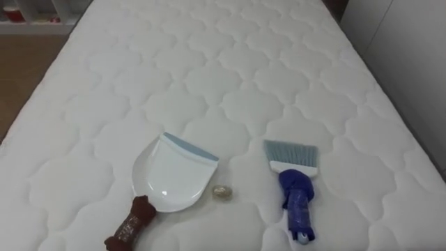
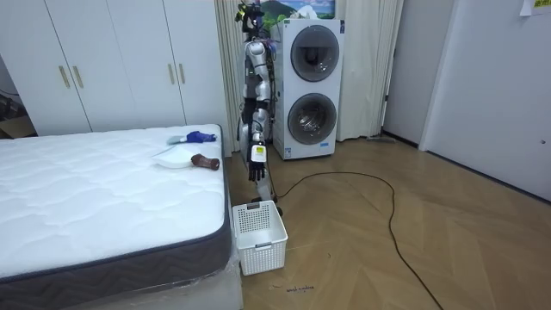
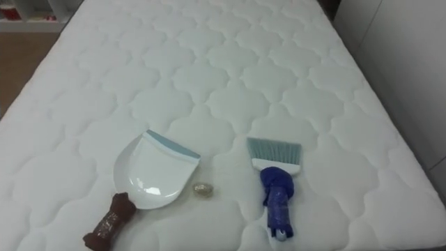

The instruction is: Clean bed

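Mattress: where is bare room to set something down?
Free: the whole far half of the mattress beyond the dustpan and brush, plus both side strips outside them. Crowded: the near gap between them, where a small pale scrap lies beside the dustpan.

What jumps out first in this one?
A white dustpan with a brown handle and a blue-handled brush lie side by side on the white mattress, with a small crumpled scrap between them. In the room view the robot stands at the bed's end, a white basket on the floor by the bed's corner.
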